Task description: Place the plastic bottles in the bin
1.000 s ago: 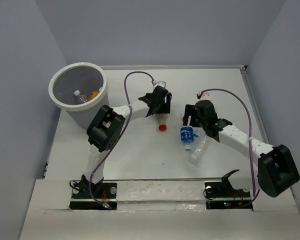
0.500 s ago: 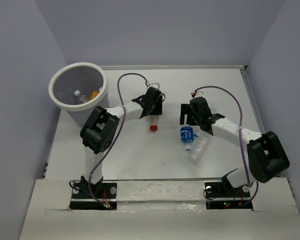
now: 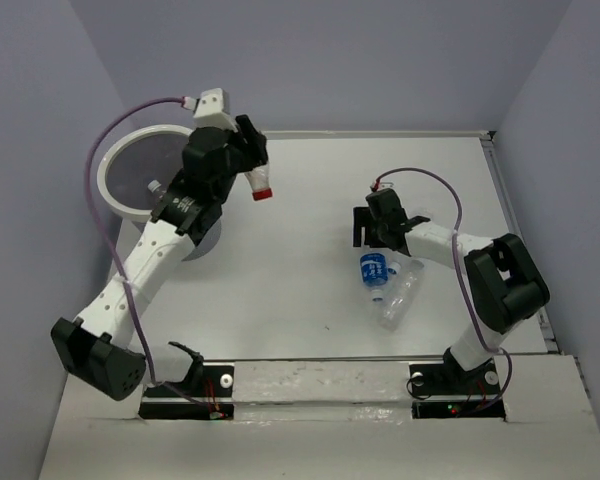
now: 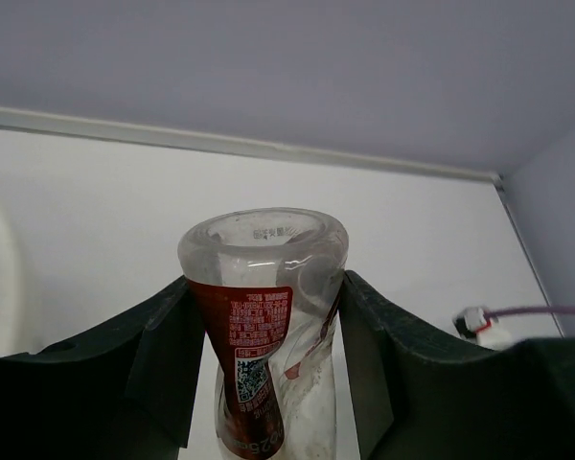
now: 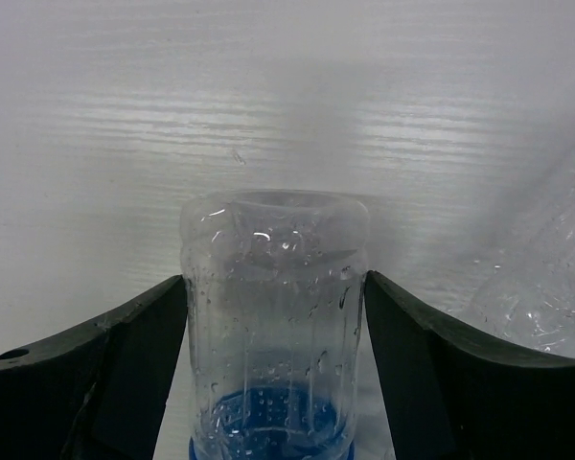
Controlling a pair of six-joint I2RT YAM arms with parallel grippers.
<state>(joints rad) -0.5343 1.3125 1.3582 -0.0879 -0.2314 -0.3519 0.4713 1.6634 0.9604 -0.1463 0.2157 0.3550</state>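
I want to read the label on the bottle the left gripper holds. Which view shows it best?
Left wrist: the bottle fills the middle, red label and base close up. The top view shows it small, mostly its red cap. The right wrist view misses it.

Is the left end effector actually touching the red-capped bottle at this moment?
Touching. In the left wrist view, the left end effector has both fingers pressed against the sides of the red-capped bottle, with no gap on either side.
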